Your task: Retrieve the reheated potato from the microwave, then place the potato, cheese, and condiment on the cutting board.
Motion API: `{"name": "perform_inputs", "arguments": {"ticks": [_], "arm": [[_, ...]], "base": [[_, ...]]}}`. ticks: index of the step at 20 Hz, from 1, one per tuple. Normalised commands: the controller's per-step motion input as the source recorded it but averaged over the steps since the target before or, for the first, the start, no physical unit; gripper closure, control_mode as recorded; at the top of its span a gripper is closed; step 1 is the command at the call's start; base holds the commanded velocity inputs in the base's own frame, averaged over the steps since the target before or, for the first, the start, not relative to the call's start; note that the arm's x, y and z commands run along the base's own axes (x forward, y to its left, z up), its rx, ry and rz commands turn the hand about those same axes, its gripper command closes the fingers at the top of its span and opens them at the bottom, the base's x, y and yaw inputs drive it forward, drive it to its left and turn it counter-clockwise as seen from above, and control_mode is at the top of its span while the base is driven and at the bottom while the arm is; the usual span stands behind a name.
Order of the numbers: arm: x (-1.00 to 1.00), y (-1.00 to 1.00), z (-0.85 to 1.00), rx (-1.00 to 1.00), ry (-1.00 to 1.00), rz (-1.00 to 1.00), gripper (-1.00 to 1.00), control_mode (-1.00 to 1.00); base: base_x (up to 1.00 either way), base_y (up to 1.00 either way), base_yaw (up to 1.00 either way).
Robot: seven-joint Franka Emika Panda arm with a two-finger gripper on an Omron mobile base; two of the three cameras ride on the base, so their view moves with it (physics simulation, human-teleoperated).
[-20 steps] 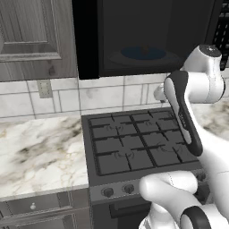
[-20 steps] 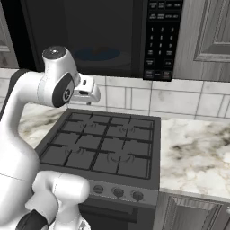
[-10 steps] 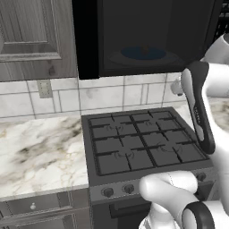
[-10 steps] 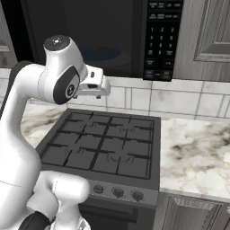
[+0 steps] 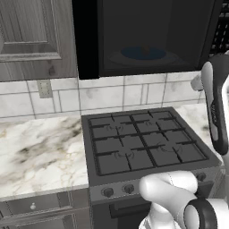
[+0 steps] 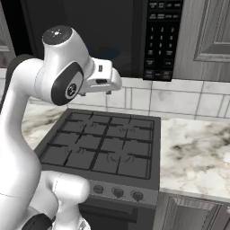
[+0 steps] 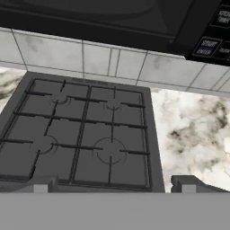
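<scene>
Tool point(image 7: 114, 185): white two-finger gripper, tips spread wide apart, empty, above black gas stove point(image 5: 143, 143).
Potato point(image 5: 145, 50): small tan-brown lump, probably on blue plate point(image 5: 144, 53) inside large black microwave point(image 5: 147, 36); dim there.
Door: seemingly closed.
Risk: clipping microwave's lower edge on entry; nudging potato off plate with spread tips.

Gripper point(image 7: 114, 183): jaws wide apart, empty; fingertips at 6 o'clock in hand view. Arm raised, elbow bent.

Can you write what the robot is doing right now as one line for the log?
gripper: open, empty, over stove | microwave: door closed | potato: inside on blue plate
</scene>
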Motion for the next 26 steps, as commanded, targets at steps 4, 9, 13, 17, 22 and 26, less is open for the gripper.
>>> {"name": "perform_inputs", "arguments": {"ticks": [4,9,13,17,22,26], "arm": [[-0.24,-0.43,0.32,-0.05,0.0,0.0,-1.0,-1.0],[-0.21,-0.4,0.33,-0.05,0.0,0.0,-1.0,-1.0],[-0.18,-0.39,0.3,-0.03,0.0,0.0,-1.0,-1.0],[-0.12,-0.32,0.25,-0.04,0.0,0.0,-1.0,-1.0],[-0.08,-0.22,0.17,-0.04,-0.05,0.0,-1.0,-1.0],[-0.01,-0.17,0.23,0.0,-0.02,-0.03,-1.0,-1.0]], "base": [[0.0,0.0,0.0],[0.0,0.0,0.0],[0.0,0.0,0.0],[0.0,0.0,0.0],[0.0,0.0,0.0],[0.0,0.0,0.0]]}}
